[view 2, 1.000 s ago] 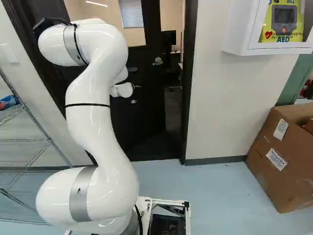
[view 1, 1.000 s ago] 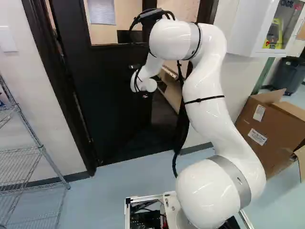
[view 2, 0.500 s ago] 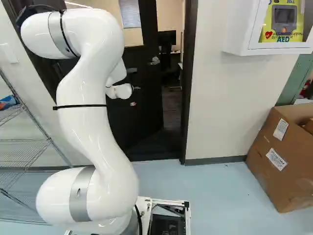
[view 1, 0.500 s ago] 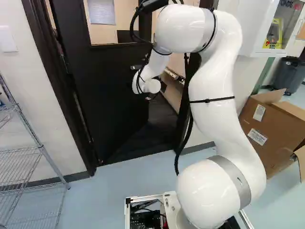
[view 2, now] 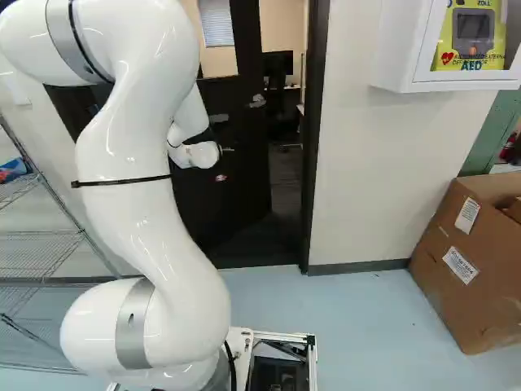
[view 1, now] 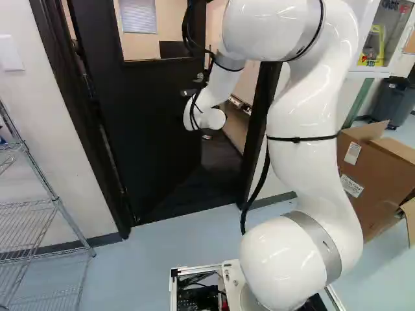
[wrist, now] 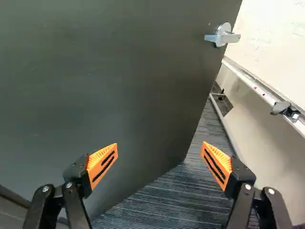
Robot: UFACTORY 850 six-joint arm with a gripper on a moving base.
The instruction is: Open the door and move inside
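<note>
Pale wall (view 2: pixel 366 179) — blue floor (view 2: pixel 366 326) (wire shelving (view 1: pixel 57 203), too)

So the white arm (view 1: pixel 301 165) rises in an S-shaped bend from its bottom joint to a high elbow (view 1: pixel 269 29), then the forearm (view 1: pixel 220 81) angles ahead and down to the wrist (view 1: pixel 209 117). Just past that is the black tool (view 2: pixel 227 149), mostly blocked from both base cams. Wrist cam shows its two fingers (wrist: pixel 102 162) spread wide, orange pads slanting toward each other, nothing gripped.

smooth dark door (wrist: pixel 95 71), shiny metal handle (wrist: pixel 223 36), glossy arm (view 1: pixel 301 116) (almost like porcelain), matt cardboard box (view 2: pixel 444 301)
</note>
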